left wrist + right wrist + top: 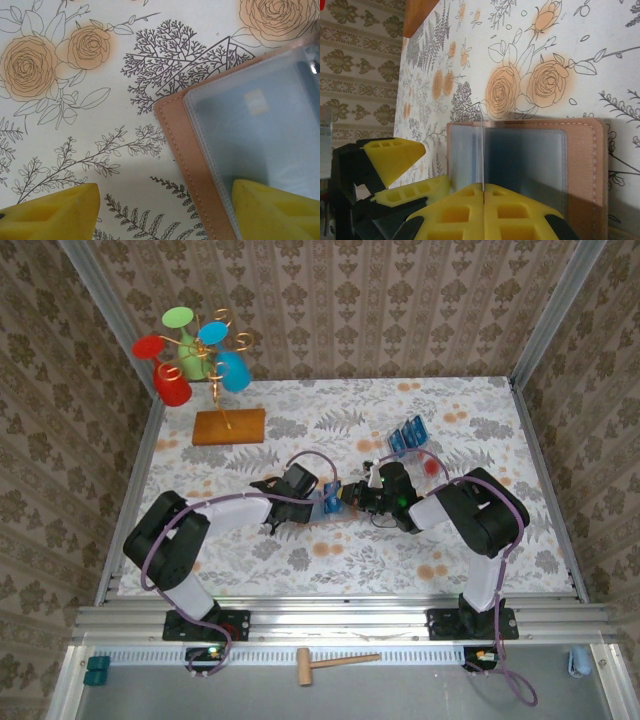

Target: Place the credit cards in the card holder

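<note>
The card holder (585,165) lies open on the flowered table, tan-brown with greyish-blue clear sleeves (260,125). My right gripper (483,192) is shut on a thin pale sheet (482,150) standing on edge over the sleeves. I cannot tell whether it is a credit card or a clear page. My left gripper (165,202) is open and straddles the holder's stitched edge (175,145), with one yellow finger (270,210) over the sleeve and the other on the table side. Both grippers (318,492) (352,498) meet at mid-table. Several blue credit cards (408,435) stand further back on the right.
A wooden slab (229,426) with a gold stem carrying coloured cups (190,355) stands at the back left. A red spot (432,466) shows near the blue cards. A wooden mallet (335,662) lies off the table in front. Patterned walls close in three sides.
</note>
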Available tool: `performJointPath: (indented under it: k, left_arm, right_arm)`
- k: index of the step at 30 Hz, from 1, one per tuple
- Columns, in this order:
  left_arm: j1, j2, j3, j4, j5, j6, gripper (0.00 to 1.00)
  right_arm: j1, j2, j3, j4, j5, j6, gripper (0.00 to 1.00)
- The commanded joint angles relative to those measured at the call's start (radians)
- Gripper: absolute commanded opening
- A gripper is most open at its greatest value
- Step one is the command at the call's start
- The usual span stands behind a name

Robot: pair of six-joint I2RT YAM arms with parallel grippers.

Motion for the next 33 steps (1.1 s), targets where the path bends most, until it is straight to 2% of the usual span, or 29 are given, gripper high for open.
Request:
performJointPath:
  k: [1,14,24,33]
  left_arm:
    - [-0.004,0.013,-0.023,-0.002,-0.017,-0.017,0.71]
    - [-0.003,0.012,-0.030,0.003,-0.017,-0.027,0.71]
    - [-0.007,-0.045,-0.032,-0.030,-0.020,-0.044,0.71]
    - [-0.011,-0.024,-0.031,-0.024,-0.020,-0.051,0.71]
  right_arm:
    - [0.005,0.001,-0.008,0.049,-0.009,0.015,0.00]
    - [0.005,0.013,-0.013,0.074,-0.009,0.026,0.00]
    - [0.006,0.020,-0.021,0.097,-0.004,0.036,0.00]
    - [0.008,0.052,-0.023,0.128,-0.017,0.054,0.00]
